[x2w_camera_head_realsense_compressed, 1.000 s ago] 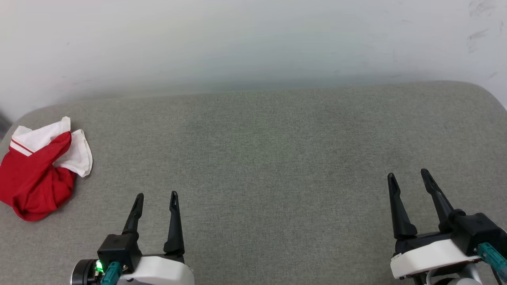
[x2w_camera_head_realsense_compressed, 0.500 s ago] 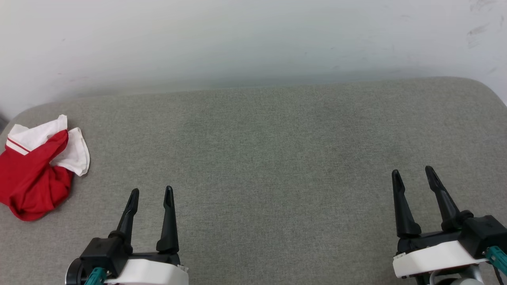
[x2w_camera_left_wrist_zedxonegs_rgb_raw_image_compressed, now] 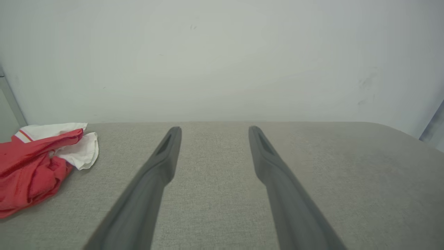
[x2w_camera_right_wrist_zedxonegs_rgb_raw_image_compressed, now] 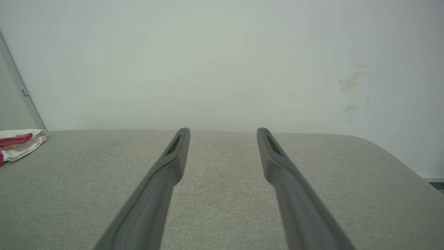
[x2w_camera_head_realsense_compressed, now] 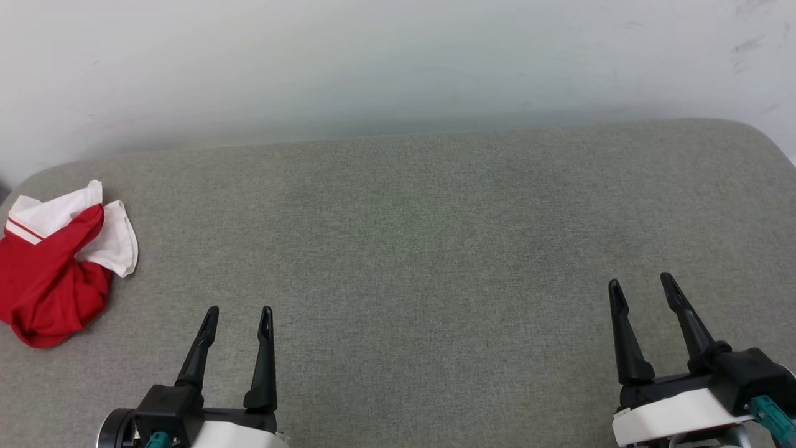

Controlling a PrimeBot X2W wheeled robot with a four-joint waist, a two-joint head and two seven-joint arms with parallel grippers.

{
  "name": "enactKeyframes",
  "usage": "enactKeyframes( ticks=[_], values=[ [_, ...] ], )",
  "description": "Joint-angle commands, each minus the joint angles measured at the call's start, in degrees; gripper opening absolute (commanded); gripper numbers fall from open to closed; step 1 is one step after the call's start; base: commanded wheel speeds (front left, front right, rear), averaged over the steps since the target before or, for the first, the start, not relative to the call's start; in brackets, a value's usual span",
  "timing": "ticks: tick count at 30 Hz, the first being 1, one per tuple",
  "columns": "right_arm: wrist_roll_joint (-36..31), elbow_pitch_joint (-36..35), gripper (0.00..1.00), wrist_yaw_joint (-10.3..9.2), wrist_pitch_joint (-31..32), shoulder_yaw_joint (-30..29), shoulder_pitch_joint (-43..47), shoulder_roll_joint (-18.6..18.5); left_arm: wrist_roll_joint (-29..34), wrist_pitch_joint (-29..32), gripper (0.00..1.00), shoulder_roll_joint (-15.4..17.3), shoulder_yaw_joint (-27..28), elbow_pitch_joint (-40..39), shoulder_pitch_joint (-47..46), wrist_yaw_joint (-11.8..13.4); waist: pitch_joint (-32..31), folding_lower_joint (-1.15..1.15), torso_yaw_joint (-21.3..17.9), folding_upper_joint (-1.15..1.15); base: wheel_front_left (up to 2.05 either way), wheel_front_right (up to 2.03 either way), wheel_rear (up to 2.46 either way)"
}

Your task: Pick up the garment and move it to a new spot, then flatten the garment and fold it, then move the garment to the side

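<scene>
Looking at your setup, the left pincer (x2w_camera_head_realsense_compressed: pixel 240 308) and right pincer (x2w_camera_head_realsense_compressed: pixel 640 279) both hover low over the grey padded surface (x2w_camera_head_realsense_compressed: pixel 404 249). Their jaws are spread wide and hold nothing, so I'd say you're staged for the first pick. The garment (x2w_camera_head_realsense_compressed: pixel 53 280) sits crumpled well off to the left of the left pincer and a bit beyond its tips, right at the surface's edge. A red fold of it is flopped over the white part. The right pincer is way farther off, so left looks like your reach. The bare stretch ahead of both pincers is probably where you'd flatten it. Count: one garment, two pincers, two fingers each.
</scene>
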Motion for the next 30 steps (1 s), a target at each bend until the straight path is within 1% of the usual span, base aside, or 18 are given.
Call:
enactKeyframes(
  ticks=[1,7,11,16,22,30],
  values=[
    [-0.76,0.12,1.00,-0.02,-0.54,0.13,0.50,0.06,1.01,-0.38,1.00,-0.10,0.24,-0.04,0.61,-0.36,0.02,0.00,-0.02,0.00,0.00,0.00,0.00],
    [-2.70,-0.03,1.00,-0.02,-1.07,0.41,0.41,0.07,3.36,-1.02,1.00,-0.28,0.58,0.07,0.59,-1.07,0.37,0.00,0.07,0.00,0.00,0.00,0.00],
    [-2.27,-0.34,1.00,-0.02,-1.09,1.51,0.31,0.07,1.59,-0.98,1.00,-0.28,0.88,0.46,-0.01,-1.07,0.52,0.00,0.72,0.00,0.00,0.00,0.00],
    [-1.73,-0.66,1.00,-0.02,-1.07,2.39,0.81,0.07,1.45,-0.98,1.00,-0.29,1.49,0.56,-0.05,-1.55,0.25,0.00,2.35,0.00,0.00,0.00,0.00],
    [-1.55,-0.53,1.00,-0.02,-1.06,3.35,1.41,0.07,1.94,-0.98,1.00,-0.29,2.38,0.68,0.72,-2.01,-0.38,0.00,5.90,0.00,0.00,0.00,0.00],
    [-1.35,0.19,1.00,-0.02,-1.05,4.81,2.07,0.07,1.30,-0.98,1.00,-0.30,3.90,1.12,1.36,-1.52,-1.41,0.00,12.63,0.00,0.00,0.00,0.00]
  ],
)
